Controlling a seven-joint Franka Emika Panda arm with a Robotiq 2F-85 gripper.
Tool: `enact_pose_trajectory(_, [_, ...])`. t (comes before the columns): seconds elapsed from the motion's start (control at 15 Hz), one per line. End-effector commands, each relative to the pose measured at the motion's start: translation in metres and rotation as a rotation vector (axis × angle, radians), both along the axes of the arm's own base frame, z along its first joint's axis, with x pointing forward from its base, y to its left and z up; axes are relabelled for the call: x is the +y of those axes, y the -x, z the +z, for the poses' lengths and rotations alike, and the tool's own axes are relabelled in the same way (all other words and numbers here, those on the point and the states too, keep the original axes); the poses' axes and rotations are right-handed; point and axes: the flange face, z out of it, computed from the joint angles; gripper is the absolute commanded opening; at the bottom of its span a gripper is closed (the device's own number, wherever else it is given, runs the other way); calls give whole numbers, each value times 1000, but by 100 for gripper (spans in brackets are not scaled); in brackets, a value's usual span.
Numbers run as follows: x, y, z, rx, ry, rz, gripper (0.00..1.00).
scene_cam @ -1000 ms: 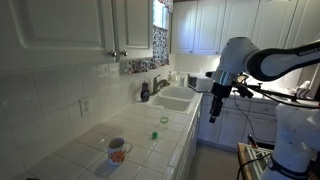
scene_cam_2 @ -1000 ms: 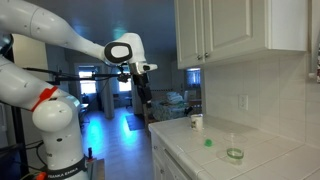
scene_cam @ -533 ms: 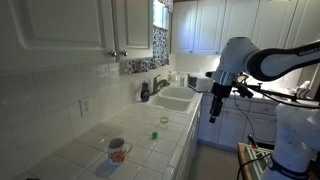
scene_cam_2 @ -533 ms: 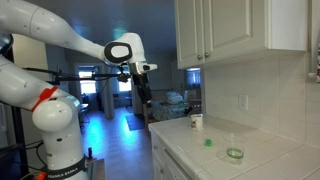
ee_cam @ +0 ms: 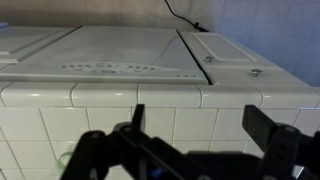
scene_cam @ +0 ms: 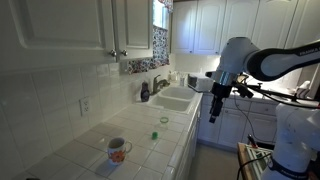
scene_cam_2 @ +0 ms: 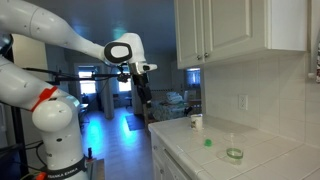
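Because it stands close to the front edge of the tabletop (scene_cam: 150, 158), the clear dish (scene_cam: 164, 121) looks like the loose thing nearest the gripper (scene_cam: 213, 108). It sits upright on the white tiles just short of the sink (scene_cam: 175, 98), within easy reach from the open side. A small green piece (scene_cam: 155, 135) lies apart from it along the same strip of tiles. Beyond that is a mug (scene_cam: 118, 150), upright with its handle to one side. The three are strung out in a loose row rather than bunched, so each could be approached without brushing a neighbour.

Nothing is held. The gripper hangs in the air off the tabletop's edge, pointing down, well apart from the dish and touching nothing. In the wrist view the fingers (ee_cam: 270, 130) are spread wide and empty, with the tiled front edge of the tabletop showing between them. I read that as a waiting posture, clear of the tiles and ready to take something broad.

The arm (scene_cam: 270, 60) reaches in level from its base, which stands on the floor beside the cabinets, so the wrist is clear of the wall cupboards (scene_cam: 60, 30) above.
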Motion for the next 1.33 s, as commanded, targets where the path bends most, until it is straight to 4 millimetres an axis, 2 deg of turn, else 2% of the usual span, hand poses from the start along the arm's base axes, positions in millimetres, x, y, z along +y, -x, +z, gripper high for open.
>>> enact_pose_trajectory(0.0, [0,0,1,1,0,0,100])
enact_pose_trajectory(1.27, [0,0,1,1,0,0,100])
